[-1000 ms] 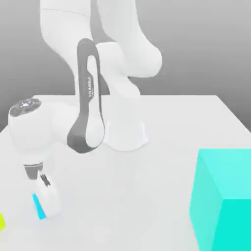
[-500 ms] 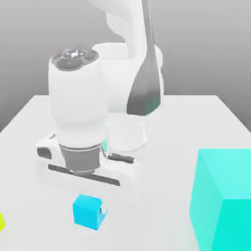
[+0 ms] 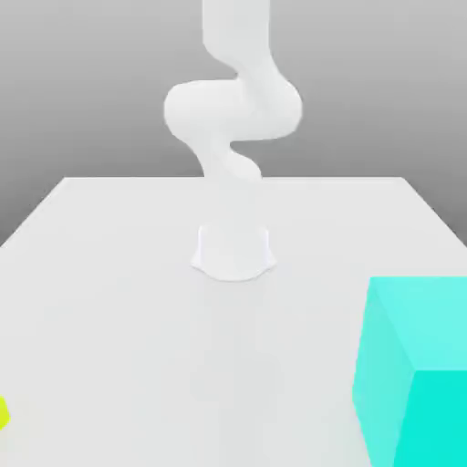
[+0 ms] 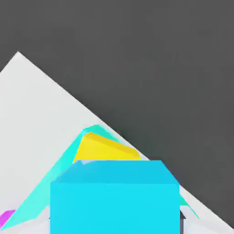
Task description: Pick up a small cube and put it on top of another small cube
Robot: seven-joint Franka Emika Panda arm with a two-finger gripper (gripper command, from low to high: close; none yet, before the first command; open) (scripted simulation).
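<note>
The small cube (image 4: pixel 114 196) was seen close under the hand, apparently carried; finger state could not be told; alignment over another cube was needed next

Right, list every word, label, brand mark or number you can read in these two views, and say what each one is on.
None can be read.
The arm in the exterior view shows plain white links with no lettering.
The big turquoise cube, the table and the yellow object at the exterior view's left edge carry no marks.
The small sky-blue cube in the hand view has plain faces.
</note>
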